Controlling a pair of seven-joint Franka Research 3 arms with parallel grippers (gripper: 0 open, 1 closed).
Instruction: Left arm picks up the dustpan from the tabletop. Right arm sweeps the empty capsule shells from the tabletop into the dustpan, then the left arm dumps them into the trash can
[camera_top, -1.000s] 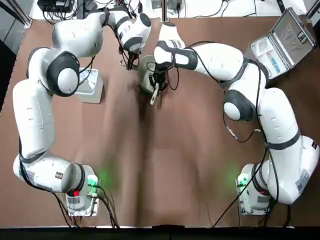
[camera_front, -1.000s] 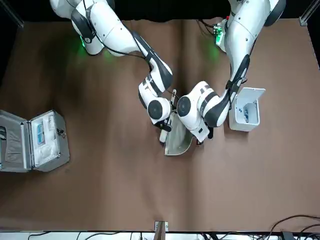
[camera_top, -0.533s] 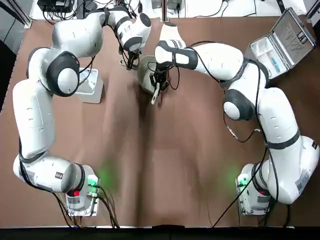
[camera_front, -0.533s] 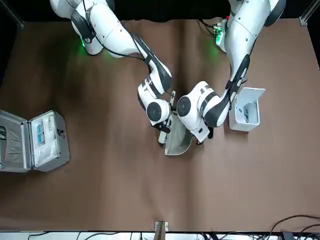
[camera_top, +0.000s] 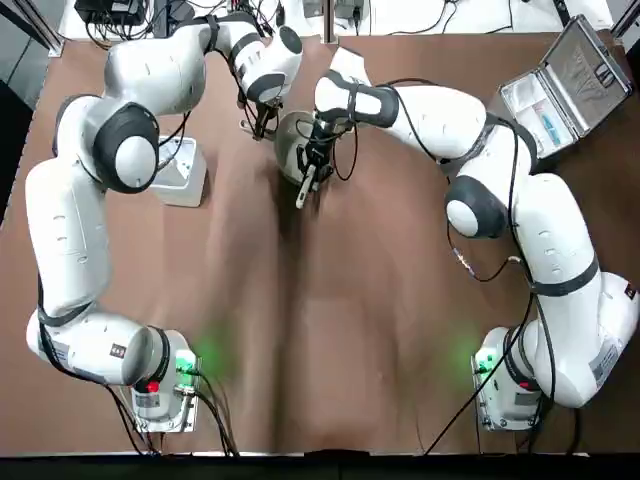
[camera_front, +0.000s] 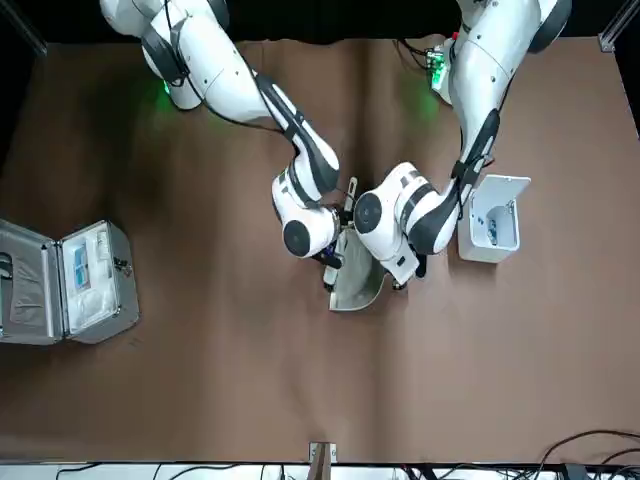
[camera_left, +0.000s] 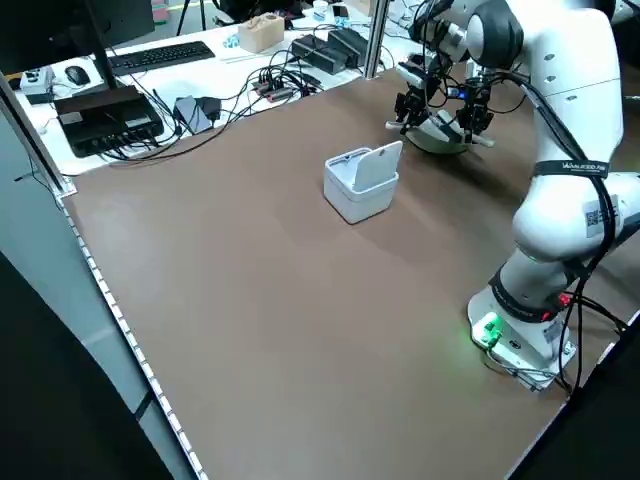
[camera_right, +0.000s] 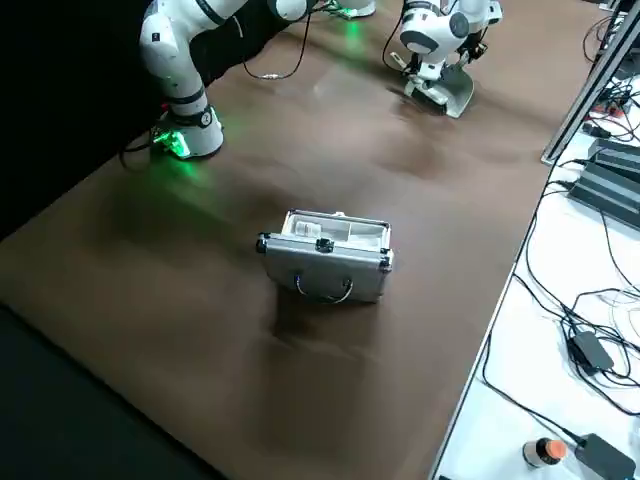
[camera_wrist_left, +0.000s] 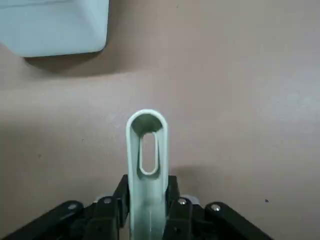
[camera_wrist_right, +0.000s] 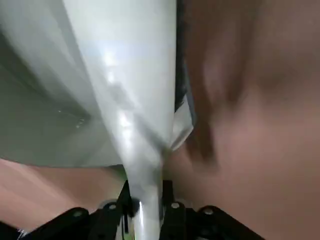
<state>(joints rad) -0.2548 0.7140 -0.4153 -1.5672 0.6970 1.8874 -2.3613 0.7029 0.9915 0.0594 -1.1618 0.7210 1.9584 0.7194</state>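
Left end effector, top view upper centre: clamped on dustpan, central in front view. Right end effector, just beside: clamped on brush. Dustpan judged light, stiff, slippery; grip at slotted handle.

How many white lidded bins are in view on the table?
1: the trash can, lid open, on the tabletop beside the left arm. Another could be hidden behind the arms.
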